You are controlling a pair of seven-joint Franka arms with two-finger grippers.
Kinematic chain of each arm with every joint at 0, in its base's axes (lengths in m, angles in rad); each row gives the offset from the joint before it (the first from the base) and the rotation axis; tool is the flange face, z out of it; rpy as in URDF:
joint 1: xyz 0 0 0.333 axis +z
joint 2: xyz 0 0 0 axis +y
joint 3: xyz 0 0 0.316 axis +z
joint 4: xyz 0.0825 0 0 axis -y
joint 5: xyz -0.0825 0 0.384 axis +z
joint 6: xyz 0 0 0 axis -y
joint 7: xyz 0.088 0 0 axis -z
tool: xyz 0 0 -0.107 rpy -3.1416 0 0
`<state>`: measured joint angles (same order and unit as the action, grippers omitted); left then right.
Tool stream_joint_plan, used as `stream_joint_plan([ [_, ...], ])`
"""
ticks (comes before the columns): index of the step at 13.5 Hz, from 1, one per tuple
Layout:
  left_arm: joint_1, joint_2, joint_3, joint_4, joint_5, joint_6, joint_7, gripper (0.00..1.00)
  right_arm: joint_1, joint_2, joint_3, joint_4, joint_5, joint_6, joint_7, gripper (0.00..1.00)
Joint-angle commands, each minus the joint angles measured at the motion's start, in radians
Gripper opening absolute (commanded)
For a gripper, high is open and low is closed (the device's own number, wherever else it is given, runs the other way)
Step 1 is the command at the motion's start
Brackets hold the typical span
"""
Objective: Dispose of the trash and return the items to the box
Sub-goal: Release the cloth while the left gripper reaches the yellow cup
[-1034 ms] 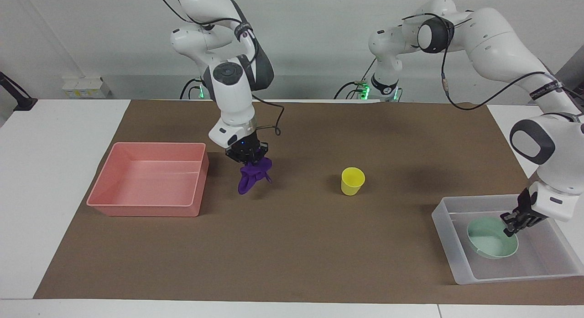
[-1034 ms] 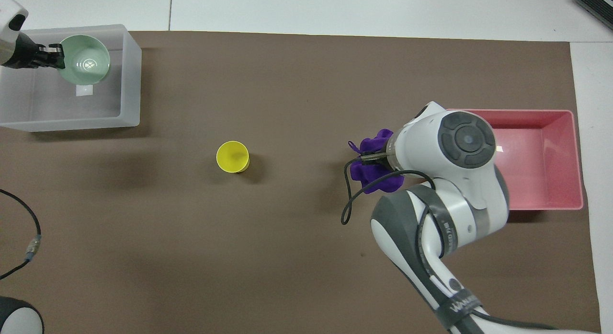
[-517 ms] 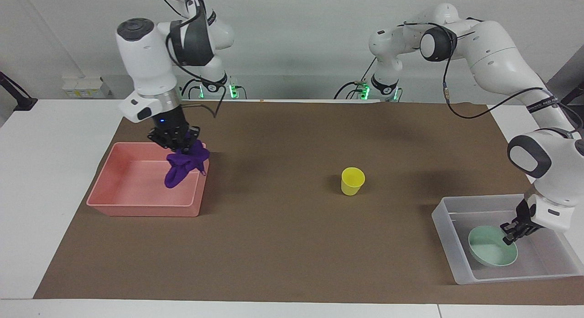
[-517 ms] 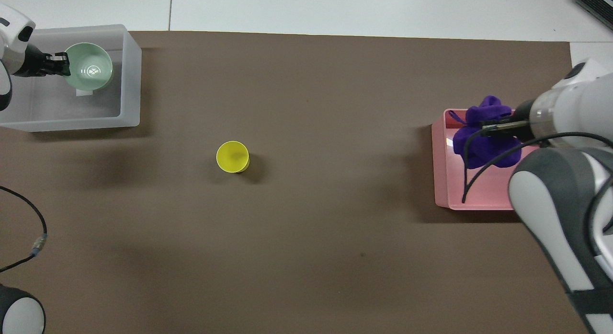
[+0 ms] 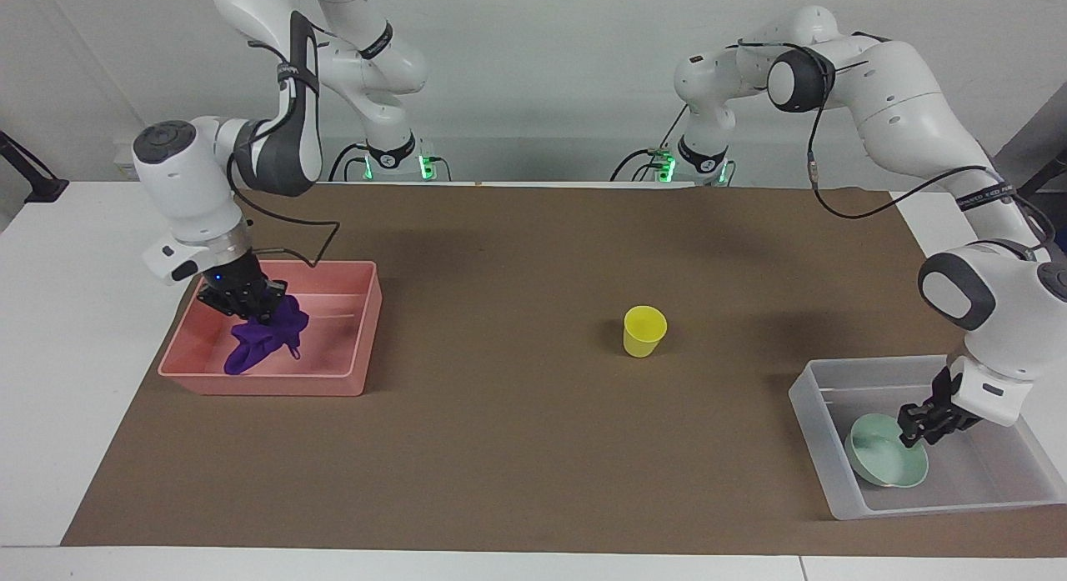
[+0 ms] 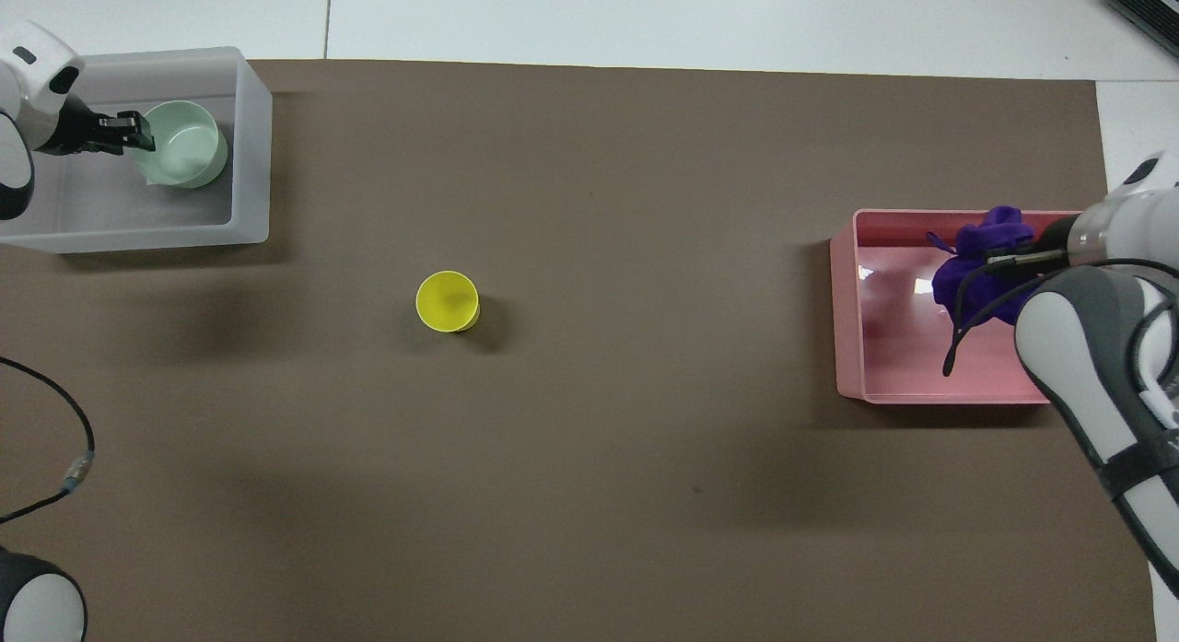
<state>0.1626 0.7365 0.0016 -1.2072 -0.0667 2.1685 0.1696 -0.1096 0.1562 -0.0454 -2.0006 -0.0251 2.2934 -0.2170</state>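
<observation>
Brown mat over white desk (image 5: 75,331), grey wall at robots' end. Right pincer (image 5: 250,304) above pink tray (image 5: 350,381), pinching purple cloth (image 5: 267,338); cloth limp, droops toward tray floor, grab anywhere by a bunched fold. Left pincer (image 5: 921,421) in clear box (image 5: 813,414), letting go of rim of mint bowl (image 5: 888,463), bowl tilted; rigid, prob. light, rim grip ok. Yellow cup (image 5: 644,331) upright mid-mat, well apart from both; thin, light, slick-looking, so pinch wall at rim.
</observation>
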Motion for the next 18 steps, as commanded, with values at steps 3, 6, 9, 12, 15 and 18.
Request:
stream_joint_plan([
  [3,-0.054,-0.187,0.005,-0.131,-0.005,-0.036,0.126,1.00,-0.013,-0.012,0.016,-0.122,0.010,0.070,0.008,0.00],
  [6,-0.124,-0.398,0.006,-0.399,-0.004,-0.023,0.122,1.00,0.002,-0.004,0.018,-0.121,0.008,0.104,0.100,0.71],
  [9,-0.221,-0.462,0.006,-0.489,-0.004,-0.032,0.041,1.00,0.025,-0.015,0.021,-0.084,0.008,0.080,0.113,1.00],
  [12,-0.328,-0.485,0.006,-0.566,0.056,0.013,-0.086,1.00,0.051,-0.067,0.036,-0.020,0.002,-0.043,0.166,1.00],
  [15,-0.449,-0.528,0.006,-0.678,0.061,0.080,-0.226,1.00,0.120,-0.142,0.035,-0.001,-0.007,-0.145,0.321,1.00],
  [18,-0.512,-0.557,0.003,-0.765,0.061,0.118,-0.260,1.00,0.130,-0.197,0.039,0.074,0.008,-0.280,0.358,1.00],
])
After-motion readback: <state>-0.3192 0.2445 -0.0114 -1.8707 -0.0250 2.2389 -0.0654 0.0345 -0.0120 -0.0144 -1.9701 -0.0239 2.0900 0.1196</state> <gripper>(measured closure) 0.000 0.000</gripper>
